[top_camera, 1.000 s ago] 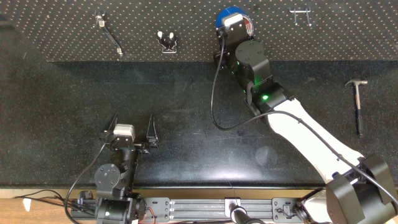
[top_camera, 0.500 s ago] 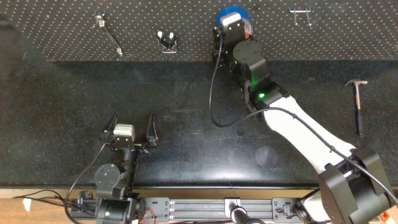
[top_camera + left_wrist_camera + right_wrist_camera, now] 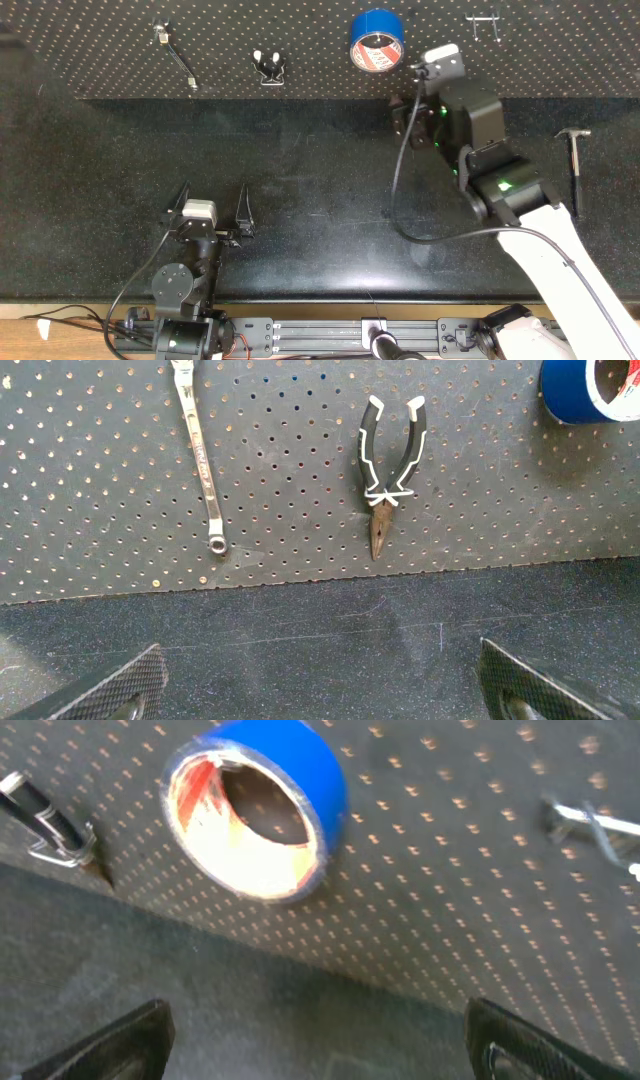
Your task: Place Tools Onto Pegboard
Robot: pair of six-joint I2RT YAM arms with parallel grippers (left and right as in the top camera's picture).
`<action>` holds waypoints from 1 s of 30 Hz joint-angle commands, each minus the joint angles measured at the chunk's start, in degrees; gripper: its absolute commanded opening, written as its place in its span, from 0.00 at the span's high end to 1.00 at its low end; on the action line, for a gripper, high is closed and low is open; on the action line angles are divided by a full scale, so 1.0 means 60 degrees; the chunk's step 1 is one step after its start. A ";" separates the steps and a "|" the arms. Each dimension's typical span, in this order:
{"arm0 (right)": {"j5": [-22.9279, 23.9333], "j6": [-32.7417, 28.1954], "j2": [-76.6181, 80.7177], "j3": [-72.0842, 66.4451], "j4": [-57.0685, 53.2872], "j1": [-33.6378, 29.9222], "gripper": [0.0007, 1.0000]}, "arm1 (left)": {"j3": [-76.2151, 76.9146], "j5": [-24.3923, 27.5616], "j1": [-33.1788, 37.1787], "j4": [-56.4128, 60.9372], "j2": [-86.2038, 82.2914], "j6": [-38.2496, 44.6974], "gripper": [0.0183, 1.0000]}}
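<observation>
A black mat point(image 3: 300, 170) runs up to the pegboard point(image 3: 80, 50), where the wrench point(image 3: 176, 55), pliers point(image 3: 268, 67) and blue tape roll point(image 3: 376, 43) hang. The left gripper point(image 3: 212, 200) rests low, spread and empty. The right gripper point(image 3: 315, 1030), also spread and empty, hovers near the tape, and a careless swing could dislodge it. The hammer point(image 3: 575, 170) lies on the mat at far right. Gripped off-centre, it could tip.

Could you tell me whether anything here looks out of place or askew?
Only the black-handled hammer: it lies on the dark table mat at the right, off the perforated pegboard, while the silver wrench, black-and-white pliers and blue tape roll all hang there. A metal hook stands bare.
</observation>
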 commanded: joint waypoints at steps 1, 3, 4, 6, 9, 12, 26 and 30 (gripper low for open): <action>0.0011 -0.0004 -0.0794 -0.0044 -0.2062 -0.1111 0.06 | -0.0011 0.0036 -0.0033 -0.0076 -0.0091 0.0087 0.00; 0.0011 -0.0004 -0.0783 -0.0044 -0.3938 -0.2204 0.06 | -0.0011 0.0036 -0.0033 -0.0076 -0.0091 0.0087 0.00; 0.0007 -0.0007 -0.0783 -0.0044 -0.4495 -0.2779 0.06 | -0.0011 0.0036 -0.0033 -0.0073 -0.0091 0.0087 0.00; 0.0011 -0.0641 -0.0772 -0.0044 -0.4972 -0.3774 0.06 | -0.0011 0.0036 -0.0033 -0.0073 -0.0091 0.0087 0.00; 0.0000 -0.1155 -0.0178 -0.0047 -0.5949 -0.6098 0.06 | -0.0011 0.0036 -0.0033 -0.0073 -0.0091 0.0087 0.00; -0.1082 -0.2568 0.0543 -0.0051 -0.6400 -0.7624 0.06 | -0.0011 0.0036 -0.0033 -0.0076 -0.0091 0.0087 0.00; -0.1253 -0.5916 0.3180 -0.0055 -0.5118 -1.0051 0.06 | -0.0011 0.0036 -0.0033 -0.0076 -0.0091 0.0087 0.00; -0.1257 -0.6543 0.3763 -0.0055 -0.5034 -1.0047 0.06 | -0.0011 0.0036 -0.0033 -0.0073 -0.0091 0.0087 0.00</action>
